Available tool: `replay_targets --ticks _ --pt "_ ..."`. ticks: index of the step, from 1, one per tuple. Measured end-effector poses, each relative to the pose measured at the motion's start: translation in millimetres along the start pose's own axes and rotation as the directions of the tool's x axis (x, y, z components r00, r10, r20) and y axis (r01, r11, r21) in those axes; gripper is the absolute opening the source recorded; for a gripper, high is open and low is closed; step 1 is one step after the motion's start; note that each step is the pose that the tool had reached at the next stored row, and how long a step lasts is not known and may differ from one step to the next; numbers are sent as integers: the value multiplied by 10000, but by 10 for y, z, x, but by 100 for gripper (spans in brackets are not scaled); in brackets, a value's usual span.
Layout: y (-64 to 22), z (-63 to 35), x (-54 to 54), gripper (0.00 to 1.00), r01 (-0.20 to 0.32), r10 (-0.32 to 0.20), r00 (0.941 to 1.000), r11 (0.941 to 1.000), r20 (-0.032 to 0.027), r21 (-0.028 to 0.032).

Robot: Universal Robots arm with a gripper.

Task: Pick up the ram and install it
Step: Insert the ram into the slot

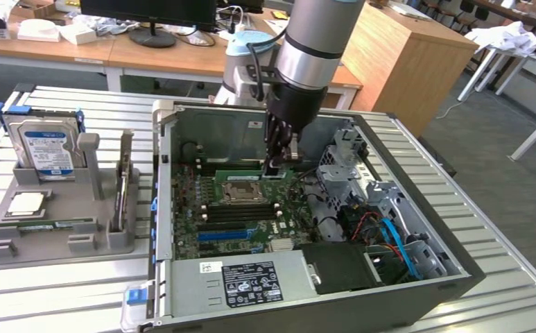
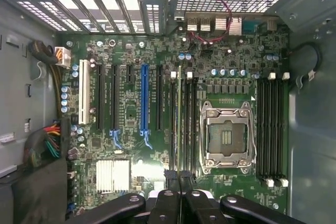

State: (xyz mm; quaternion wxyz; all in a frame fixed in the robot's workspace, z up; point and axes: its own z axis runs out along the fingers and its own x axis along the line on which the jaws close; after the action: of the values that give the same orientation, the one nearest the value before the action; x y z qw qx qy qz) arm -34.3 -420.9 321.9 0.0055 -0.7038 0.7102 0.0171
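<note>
The ram (image 2: 179,124) shows edge-on as a thin green stick, lined up over the black memory slots (image 2: 187,129) beside the empty processor socket (image 2: 228,137). My gripper (image 2: 179,184) is shut on its near end, one dark finger on each side. In the exterior view the gripper (image 1: 278,165) reaches down into the open computer case, with the ram (image 1: 235,168) held level above the slots on the near side of the socket (image 1: 243,189). The stick does not sit in a slot but hovers above it.
The case wall (image 1: 214,132) and drive cage (image 1: 347,163) stand close around the arm. A long blue slot (image 2: 144,98) lies beside the memory slots. A grey holder (image 1: 101,239) on the exterior view's left carries a hard drive (image 1: 46,146), a silver chip (image 1: 26,202) and another green stick (image 1: 50,225).
</note>
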Motion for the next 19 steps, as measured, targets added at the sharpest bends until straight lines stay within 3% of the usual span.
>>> replay_targets --ticks 19 --pt "-3 229 7 12 0 0 10000 10000 0 0"
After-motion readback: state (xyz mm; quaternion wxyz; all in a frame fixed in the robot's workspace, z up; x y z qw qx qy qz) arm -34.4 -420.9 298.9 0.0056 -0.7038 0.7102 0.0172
